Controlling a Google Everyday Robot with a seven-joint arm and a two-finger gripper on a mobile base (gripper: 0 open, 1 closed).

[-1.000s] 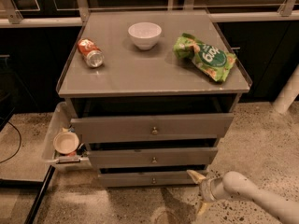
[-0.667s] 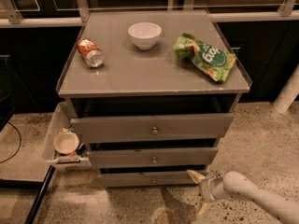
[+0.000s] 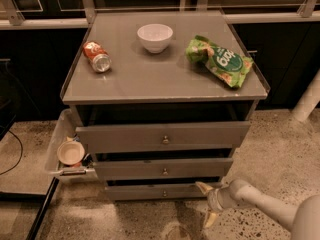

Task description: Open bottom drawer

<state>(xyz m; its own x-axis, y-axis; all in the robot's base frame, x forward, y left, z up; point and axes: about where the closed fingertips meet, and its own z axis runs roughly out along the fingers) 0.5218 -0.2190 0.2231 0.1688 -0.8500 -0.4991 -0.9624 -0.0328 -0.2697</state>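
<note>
The bottom drawer [image 3: 145, 191] is the slimmest grey front, lowest in the cabinet, with a small brass knob [image 3: 165, 193] at its centre. It stands out only a little from the cabinet, like the two drawers above it. My gripper [image 3: 205, 203] is low at the front right, at the right end of the bottom drawer's front and to the right of the knob. Its two pale fingers [image 3: 202, 187] are spread apart, one up and one down, and hold nothing. The white arm runs off to the lower right.
On the cabinet top [image 3: 150, 79] lie an orange can [image 3: 97, 57] on its side, a white bowl [image 3: 155, 37] and a green snack bag [image 3: 220, 60]. A side tray [image 3: 56, 144] with a small bowl [image 3: 70, 152] hangs at the left. A white post [image 3: 306, 101] stands at the right.
</note>
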